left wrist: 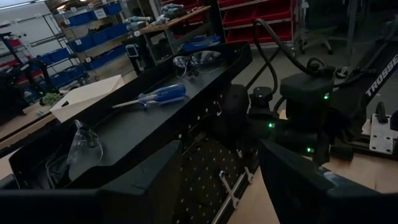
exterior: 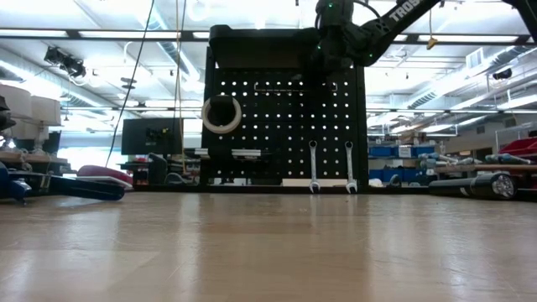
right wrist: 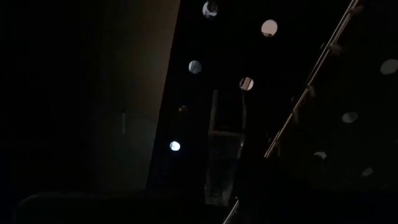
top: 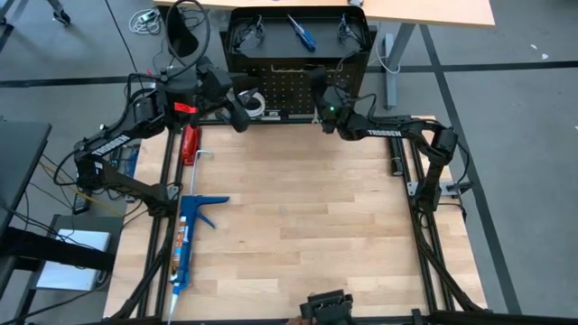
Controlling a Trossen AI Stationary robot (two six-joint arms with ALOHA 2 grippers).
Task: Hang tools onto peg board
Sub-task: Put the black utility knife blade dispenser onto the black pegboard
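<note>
The black peg board (top: 298, 81) stands at the table's far edge. On its top shelf (left wrist: 143, 124) lie a blue-handled screwdriver (left wrist: 158, 96) and two safety glasses (left wrist: 199, 60) (left wrist: 81, 146). A white tape roll (exterior: 221, 113) hangs on the board's upper left. Two silver wrenches (exterior: 313, 168) (exterior: 350, 168) hang low on its right. My left gripper (top: 239, 116) is open and empty high above the tape roll (top: 256, 102). My right gripper (top: 319, 90) is up against the board's upper right (exterior: 336, 50). The pen-like tool does not show.
A long blue caulking gun (top: 191, 236) and a red-handled tool (top: 189, 143) lie along the table's left side. The pale wooden tabletop (top: 307, 199) spreads in front of the board. A wire hook bar (exterior: 285, 86) sits on the board's upper row.
</note>
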